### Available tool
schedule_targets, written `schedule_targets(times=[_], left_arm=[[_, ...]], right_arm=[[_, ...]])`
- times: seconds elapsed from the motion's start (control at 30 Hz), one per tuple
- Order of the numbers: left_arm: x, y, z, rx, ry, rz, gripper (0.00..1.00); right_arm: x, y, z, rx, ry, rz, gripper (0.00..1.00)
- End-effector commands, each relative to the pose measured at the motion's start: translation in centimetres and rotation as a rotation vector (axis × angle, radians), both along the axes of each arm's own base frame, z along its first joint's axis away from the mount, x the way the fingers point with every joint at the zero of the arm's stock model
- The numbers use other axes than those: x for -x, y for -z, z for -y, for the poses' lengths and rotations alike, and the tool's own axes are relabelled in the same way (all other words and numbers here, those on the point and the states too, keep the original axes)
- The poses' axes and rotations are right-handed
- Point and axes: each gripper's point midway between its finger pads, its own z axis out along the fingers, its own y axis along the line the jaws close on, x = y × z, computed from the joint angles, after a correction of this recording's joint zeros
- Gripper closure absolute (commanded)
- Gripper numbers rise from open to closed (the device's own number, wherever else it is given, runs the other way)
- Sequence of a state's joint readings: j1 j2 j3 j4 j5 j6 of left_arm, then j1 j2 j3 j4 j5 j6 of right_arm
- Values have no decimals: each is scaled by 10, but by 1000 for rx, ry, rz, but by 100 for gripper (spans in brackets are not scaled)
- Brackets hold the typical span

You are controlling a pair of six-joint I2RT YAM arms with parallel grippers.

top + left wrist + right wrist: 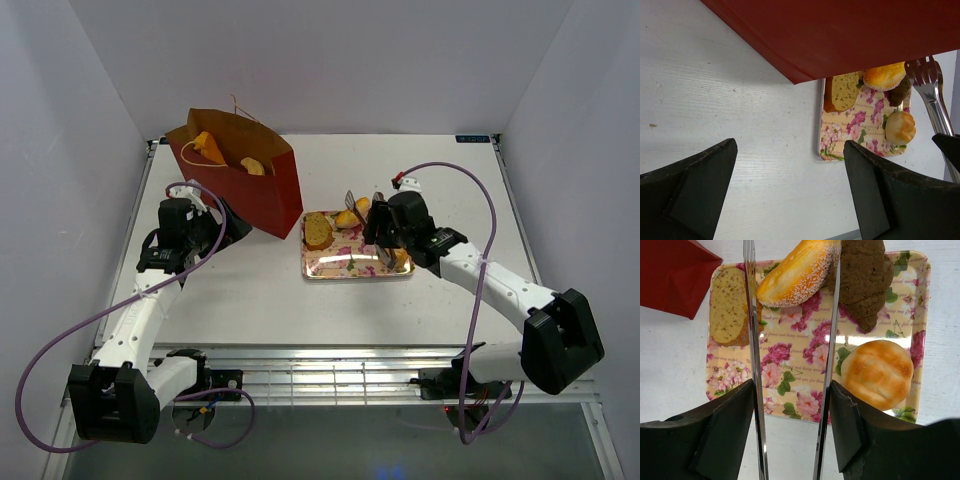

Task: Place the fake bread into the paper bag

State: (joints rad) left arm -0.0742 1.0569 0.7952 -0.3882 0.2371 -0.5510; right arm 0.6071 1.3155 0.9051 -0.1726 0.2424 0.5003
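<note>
Here, the right end effector (790,412) grips metal tongs (754,340), likely so their long tips can reach the fake bread (797,272); the tips stand one on each side of a sugary orange roll on the flowery tray (785,355). The left end effector (790,180) is wide open and holds nothing, well above the worktop (715,75) beside the paper bag (255,190), maybe to steady it. The bag stands open with two golden pieces (210,148) inside; the tray also holds a brown croissant (865,275), a round bun (877,372) and a toast slice (727,305).
</note>
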Motion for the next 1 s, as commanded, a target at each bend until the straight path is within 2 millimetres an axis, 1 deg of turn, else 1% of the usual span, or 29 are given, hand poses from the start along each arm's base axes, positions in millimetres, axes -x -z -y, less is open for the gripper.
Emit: schedule_targets(times=[0.0,0.03,0.07,0.33,0.53,0.77,0.8,0.83,0.97], left_arm=[[1,-10,5,17,19,32,2],[1,-10,5,19,19,32,2],[1,-11,5,20,18,33,2],[1,-11,6,24,26,35,2],[1,-10,6,27,26,32,2],[2,-11,8,30,31,33,2],[2,-11,7,30,29,33,2],[2,-11,7,30,29,33,2],[2,-10,7,31,30,32,2]], right_arm=[[-19,-33,-10,-100,6,71,36],[-19,-33,-11,-107,-1,71,36],[-19,-30,-11,-105,-1,60,37],[-22,-18,-12,-106,-11,28,37],[-24,-13,-15,-101,-24,16,37],[-29,-12,-15,-79,-20,21,38],[-31,-15,-15,-78,-18,25,38],[-31,-12,-14,-69,-16,16,39],[-33,-12,-14,-53,-9,8,40]])
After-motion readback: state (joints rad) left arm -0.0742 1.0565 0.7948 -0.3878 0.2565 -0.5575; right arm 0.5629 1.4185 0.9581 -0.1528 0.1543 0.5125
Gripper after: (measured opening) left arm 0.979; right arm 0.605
